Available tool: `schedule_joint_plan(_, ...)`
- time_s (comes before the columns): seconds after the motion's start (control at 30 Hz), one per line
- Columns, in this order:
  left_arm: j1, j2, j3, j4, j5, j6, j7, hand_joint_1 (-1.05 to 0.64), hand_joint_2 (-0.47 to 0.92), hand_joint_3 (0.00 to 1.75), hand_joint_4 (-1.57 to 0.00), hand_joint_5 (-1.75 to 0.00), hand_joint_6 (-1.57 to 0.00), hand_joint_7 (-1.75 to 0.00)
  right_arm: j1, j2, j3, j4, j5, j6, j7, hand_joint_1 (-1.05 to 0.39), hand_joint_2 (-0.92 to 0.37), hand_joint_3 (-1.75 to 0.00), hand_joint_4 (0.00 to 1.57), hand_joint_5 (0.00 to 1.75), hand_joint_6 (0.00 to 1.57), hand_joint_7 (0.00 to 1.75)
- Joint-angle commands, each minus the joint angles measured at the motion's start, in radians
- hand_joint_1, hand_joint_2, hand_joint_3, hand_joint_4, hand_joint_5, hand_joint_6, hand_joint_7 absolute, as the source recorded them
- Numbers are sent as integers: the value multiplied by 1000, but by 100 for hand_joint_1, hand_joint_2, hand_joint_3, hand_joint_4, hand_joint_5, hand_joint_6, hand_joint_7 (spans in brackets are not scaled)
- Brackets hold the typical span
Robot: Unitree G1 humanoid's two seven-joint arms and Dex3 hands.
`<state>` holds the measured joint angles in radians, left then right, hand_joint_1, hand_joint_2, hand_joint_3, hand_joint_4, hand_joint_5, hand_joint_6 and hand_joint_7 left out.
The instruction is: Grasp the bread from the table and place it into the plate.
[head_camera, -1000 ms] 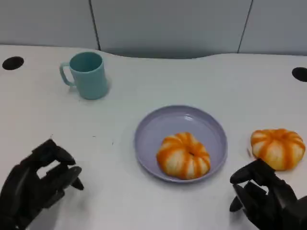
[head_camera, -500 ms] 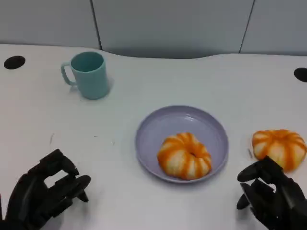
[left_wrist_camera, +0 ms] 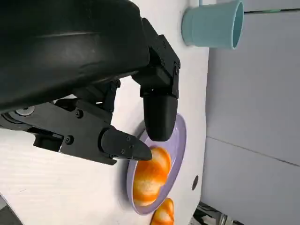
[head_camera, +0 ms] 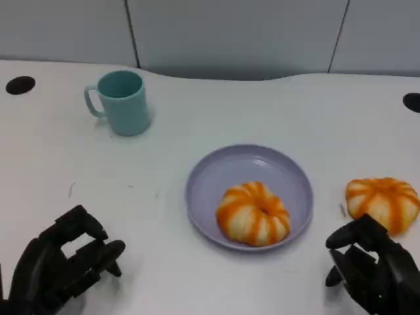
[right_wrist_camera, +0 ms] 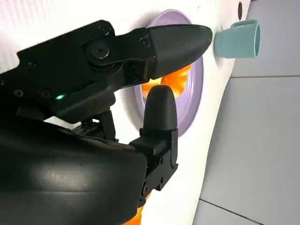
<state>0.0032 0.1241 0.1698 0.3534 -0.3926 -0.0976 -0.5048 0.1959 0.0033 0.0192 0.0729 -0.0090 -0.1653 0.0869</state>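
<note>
An orange-and-white striped bread (head_camera: 252,213) lies in the lavender plate (head_camera: 216,174) at the table's middle; both also appear in the left wrist view, bread (left_wrist_camera: 149,176) and plate (left_wrist_camera: 180,136). A second striped bread (head_camera: 382,202) sits on the table to the right of the plate. My right hand (head_camera: 371,269) hovers just in front of that bread, fingers apart, holding nothing. My left hand (head_camera: 59,262) is low at the front left, fingers nearly closed and empty. In the right wrist view my fingers (right_wrist_camera: 161,117) cross the plate (right_wrist_camera: 197,84).
A teal mug (head_camera: 121,102) stands at the back left, also seen as a mug (left_wrist_camera: 215,23) and a mug (right_wrist_camera: 239,40). Dark round holes (head_camera: 20,84) (head_camera: 411,101) mark the table's far corners. A grey wall runs behind the table edge.
Both hands have shifted slightly to the right. The breads, plate and mug have stayed put.
</note>
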Motion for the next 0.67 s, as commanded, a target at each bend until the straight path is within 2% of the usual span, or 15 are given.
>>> schedule_joint_plan(0.03, -16, 6, 16, 18, 3, -18, -9, -12, 92, 11, -72, -175, -55, -175, -5, -13, -11, 7, 10, -3, 0, -28, -92, -32, 55, 175, 32, 175)
schedule_joint_plan(0.43, -11, 10, 16, 8, 9, -2, -8, -18, 91, 11, -72, -175, -56, -175, -1, -16, -8, -3, 3, 7, 1, -28, -92, -32, 53, 175, 30, 175)
schedule_joint_plan(0.67, -20, 5, 24, 18, -3, 1, -20, -16, 91, 11, -72, -175, -55, -175, -6, -10, -11, -3, 10, 10, -4, -27, -92, -32, 54, 175, 32, 175)
